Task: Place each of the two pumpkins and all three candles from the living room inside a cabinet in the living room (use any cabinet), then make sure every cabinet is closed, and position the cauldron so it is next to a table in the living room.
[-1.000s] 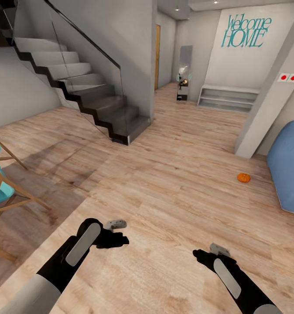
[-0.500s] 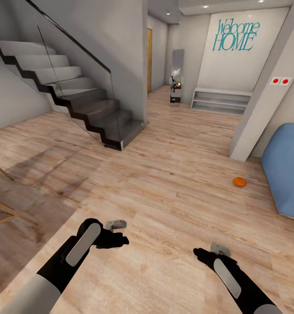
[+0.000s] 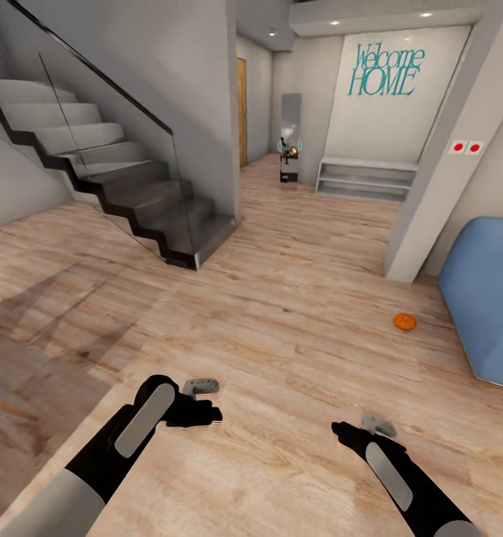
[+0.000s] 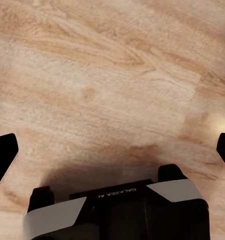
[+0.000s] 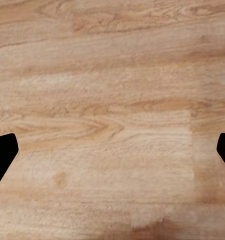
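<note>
A small bright orange ribbed pumpkin (image 3: 404,321) is lying on the pale wood-plank floor (image 3: 281,313), and everything else is placed here relative to it. Just beside the pumpkin, toward the right edge of the head view, a big rounded blue beanbag (image 3: 484,298) is sitting on the floor, apart from the pumpkin. Behind the pumpkin a slanted white pillar (image 3: 438,164) is rising from the floor, carrying two red round buttons on a white plate (image 3: 465,148). Farther behind the pumpkin a white wall is showing teal lettering reading "Welcome HOME" (image 3: 386,71), with a low grey open shelf unit (image 3: 366,179) standing at its foot. Well apart from the pumpkin, across the floor toward the left, a dark grey staircase with a glass balustrade (image 3: 110,179) is climbing away. Nearer the camera than the pumpkin, both black arms are reaching out low over the floor. The left gripper (image 3: 207,412) is hanging well apart from the pumpkin; in the left wrist view its black fingers (image 4: 3,159) are standing wide apart at the frame's edges with nothing but floor between them. The right gripper (image 3: 341,432) is hovering nearer the pumpkin, yet still clearly short of it; its fingers (image 5: 2,152) are likewise spread wide and holding nothing.
</note>
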